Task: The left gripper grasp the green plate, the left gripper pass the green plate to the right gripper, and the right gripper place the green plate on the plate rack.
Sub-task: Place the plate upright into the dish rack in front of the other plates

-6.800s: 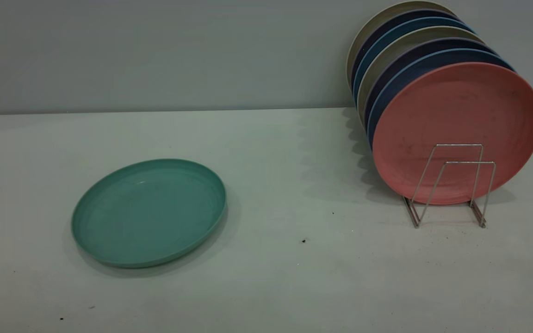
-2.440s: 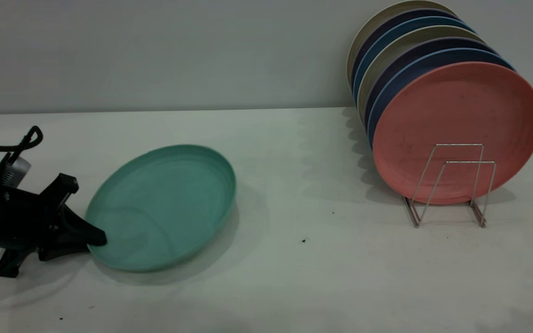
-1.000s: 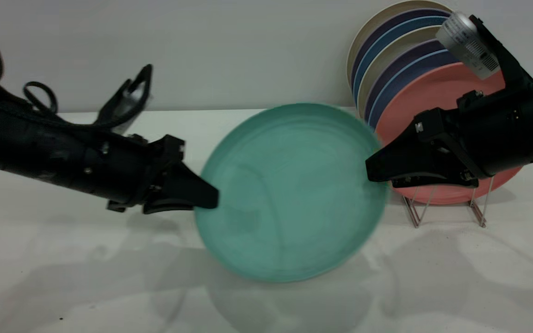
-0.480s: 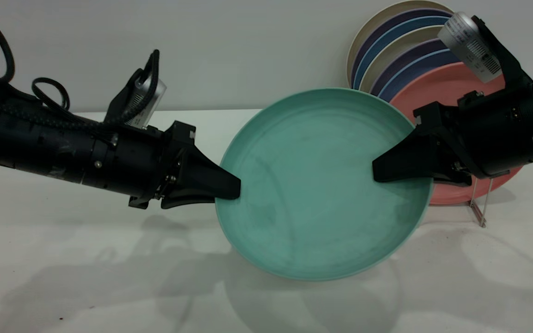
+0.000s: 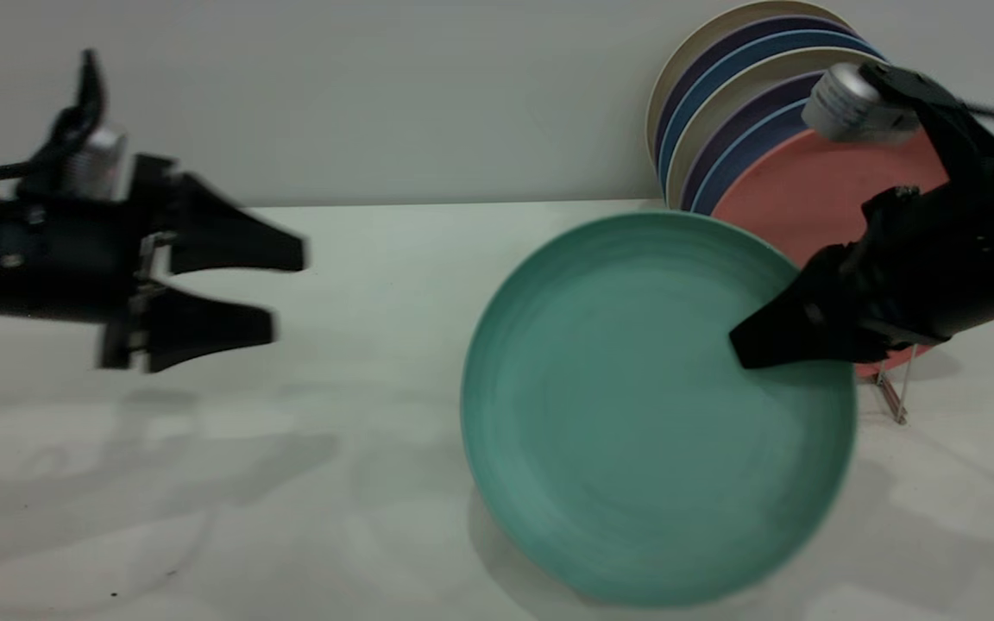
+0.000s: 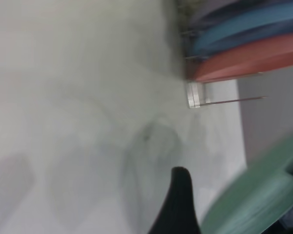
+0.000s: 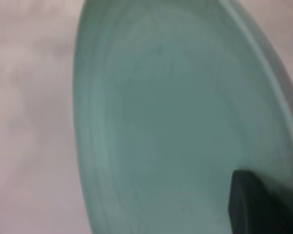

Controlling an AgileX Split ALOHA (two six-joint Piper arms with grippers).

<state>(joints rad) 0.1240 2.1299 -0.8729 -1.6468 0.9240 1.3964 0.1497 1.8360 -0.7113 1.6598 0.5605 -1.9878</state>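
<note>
Now right gripper (image 5: 751,349) alone grips green plate (image 5: 635,414); no legible writing

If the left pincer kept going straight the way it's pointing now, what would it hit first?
Likely the green plate, held by the right pincer. The open left pincer points across bare table toward its rim, though depth is uncertain.

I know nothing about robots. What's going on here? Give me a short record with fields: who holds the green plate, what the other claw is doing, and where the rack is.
Holder: right claw, shut on the green plate at its right rim
Plate pose: lifted, tilted, face toward the camera
Other claw: left claw, open, apart from the plate at far left
Rack: plate rack behind the plate, mostly hidden
On rack: pink plate in front, blue and cream plates behind
Step left: placing on rack
</note>
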